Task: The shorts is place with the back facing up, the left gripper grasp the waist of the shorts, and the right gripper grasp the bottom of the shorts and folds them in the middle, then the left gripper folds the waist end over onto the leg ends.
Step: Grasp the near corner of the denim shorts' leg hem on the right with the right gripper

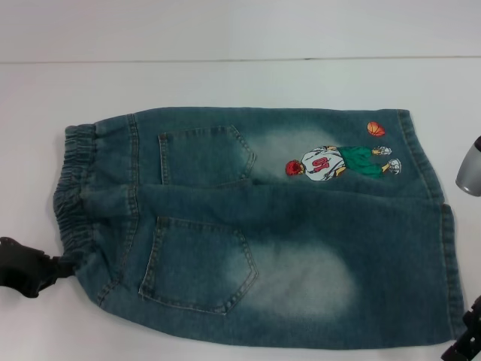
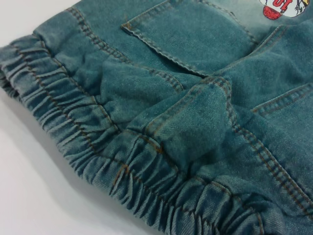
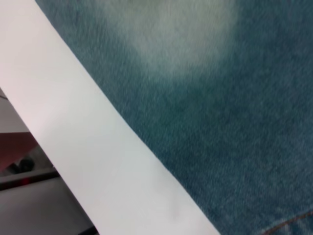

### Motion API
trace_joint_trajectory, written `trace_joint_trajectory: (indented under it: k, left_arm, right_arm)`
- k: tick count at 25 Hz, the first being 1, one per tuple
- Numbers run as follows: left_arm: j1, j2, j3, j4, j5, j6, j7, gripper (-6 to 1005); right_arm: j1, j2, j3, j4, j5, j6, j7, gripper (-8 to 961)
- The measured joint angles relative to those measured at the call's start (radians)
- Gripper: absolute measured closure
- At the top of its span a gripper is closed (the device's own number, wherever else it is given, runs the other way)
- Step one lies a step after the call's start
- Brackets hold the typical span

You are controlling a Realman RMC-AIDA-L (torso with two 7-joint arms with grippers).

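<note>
The shorts (image 1: 263, 226) lie flat on the white table, back up, both back pockets showing. The ruffled waist (image 1: 75, 188) is at the left and the leg ends (image 1: 432, 218) at the right, near the embroidered player (image 1: 338, 162) and orange ball (image 1: 376, 128). My left gripper (image 1: 64, 263) is at the near corner of the waist, pinching the band, which is drawn to a point there. The left wrist view shows the waist (image 2: 112, 156) close up, with denim bunched beside it. My right gripper (image 1: 466, 338) is by the near corner of the bottom of the shorts (image 1: 451, 301), only partly in view.
The white table (image 1: 225, 83) stretches beyond the shorts to a far edge. A silver cylindrical part (image 1: 470, 169) pokes in at the right edge beside the hems. The right wrist view shows denim (image 3: 220, 98), the table's edge strip (image 3: 98, 147) and floor beyond.
</note>
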State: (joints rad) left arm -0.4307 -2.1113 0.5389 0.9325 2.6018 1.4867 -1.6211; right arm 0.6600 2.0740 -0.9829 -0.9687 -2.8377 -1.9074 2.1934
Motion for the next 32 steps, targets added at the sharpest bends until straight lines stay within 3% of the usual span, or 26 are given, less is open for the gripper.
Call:
trace_joint_trajectory:
  k: [32]
  left_arm:
    - [-0.001, -0.006, 0.033, -0.014, 0.0, -0.024, 0.0, 949]
  right_arm:
    - [0.012, 0.003, -0.01, -0.047, 0.024, -0.034, -0.013, 57]
